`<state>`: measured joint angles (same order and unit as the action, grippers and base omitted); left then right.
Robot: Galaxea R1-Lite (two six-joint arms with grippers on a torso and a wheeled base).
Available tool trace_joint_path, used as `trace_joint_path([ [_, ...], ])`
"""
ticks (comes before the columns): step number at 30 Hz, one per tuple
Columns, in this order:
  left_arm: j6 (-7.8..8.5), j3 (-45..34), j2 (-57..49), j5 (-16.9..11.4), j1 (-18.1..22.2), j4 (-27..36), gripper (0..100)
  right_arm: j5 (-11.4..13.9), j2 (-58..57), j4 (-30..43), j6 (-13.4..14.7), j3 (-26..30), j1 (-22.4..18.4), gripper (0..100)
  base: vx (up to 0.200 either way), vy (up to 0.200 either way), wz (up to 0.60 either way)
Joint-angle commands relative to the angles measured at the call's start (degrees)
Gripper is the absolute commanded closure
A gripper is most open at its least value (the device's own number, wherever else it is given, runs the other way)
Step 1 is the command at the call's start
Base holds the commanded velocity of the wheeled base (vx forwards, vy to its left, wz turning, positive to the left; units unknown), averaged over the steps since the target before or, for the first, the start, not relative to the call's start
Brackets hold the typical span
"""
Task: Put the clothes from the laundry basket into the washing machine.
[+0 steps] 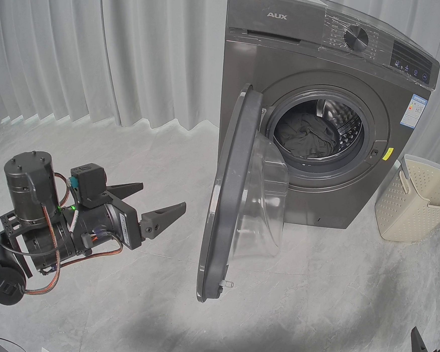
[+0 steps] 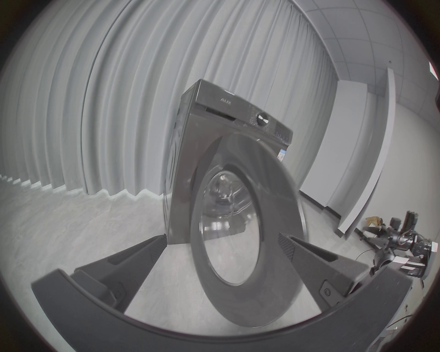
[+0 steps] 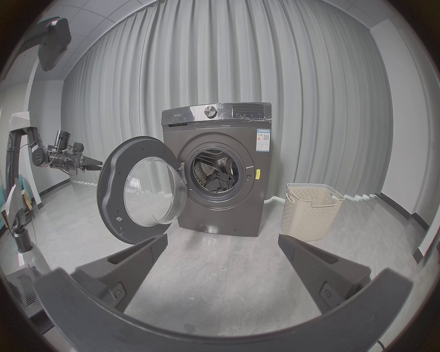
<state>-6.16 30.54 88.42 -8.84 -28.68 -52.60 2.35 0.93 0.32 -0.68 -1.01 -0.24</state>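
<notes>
A grey front-loading washing machine [image 1: 310, 55] stands ahead with its round door [image 1: 228, 200] swung wide open. Dark clothes [image 1: 306, 135] lie inside the drum [image 3: 219, 179]. A cream perforated laundry basket [image 1: 417, 199] sits on the floor to the machine's right [image 3: 311, 211]. My left gripper [image 1: 160, 202] hangs open and holds nothing, left of the door's outer face and apart from it; in the left wrist view the door [image 2: 250, 229] fills the gap between its fingers [image 2: 137, 261]. My right gripper [image 3: 220, 250] is open and holds nothing, low at the front right [image 1: 432, 334], well back from machine and basket.
White curtains [image 1: 114, 49] hang behind the machine. Bare grey floor [image 1: 296, 301] stretches between me and the machine. The open door juts out toward me. Equipment [image 2: 403, 238] stands far off at the room's side.
</notes>
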Motion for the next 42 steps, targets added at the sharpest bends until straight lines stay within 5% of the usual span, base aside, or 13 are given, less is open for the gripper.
trace_joint_path([
  [1,0.62,1.0,5.1,1.3,0.4,-0.7,0,0.0,-0.9,0.0,0.0,0.9,0.1,0,0.000,0.000,0.00],
  [9,0.36,5.0,9.6,1.3,-2.5,-2.8,0,0.0,-0.9,-0.1,0.1,1.0,0.0,0,0.000,0.000,0.00],
  [16,-1.84,8.5,11.9,1.8,-8.9,-2.9,0,0.0,-0.9,-0.1,0.2,1.0,0.0,0,0.000,0.000,0.00],
  [29,-1.84,12.4,16.8,2.2,-9.1,-4.7,0,0.0,-0.9,-0.1,0.2,1.0,0.0,0,0.000,0.000,0.00],
  [42,-1.84,31.9,29.4,4.8,-14.8,-3.6,0,0.0,-0.9,-0.1,0.1,1.0,0.0,0,0.000,0.000,0.00],
])
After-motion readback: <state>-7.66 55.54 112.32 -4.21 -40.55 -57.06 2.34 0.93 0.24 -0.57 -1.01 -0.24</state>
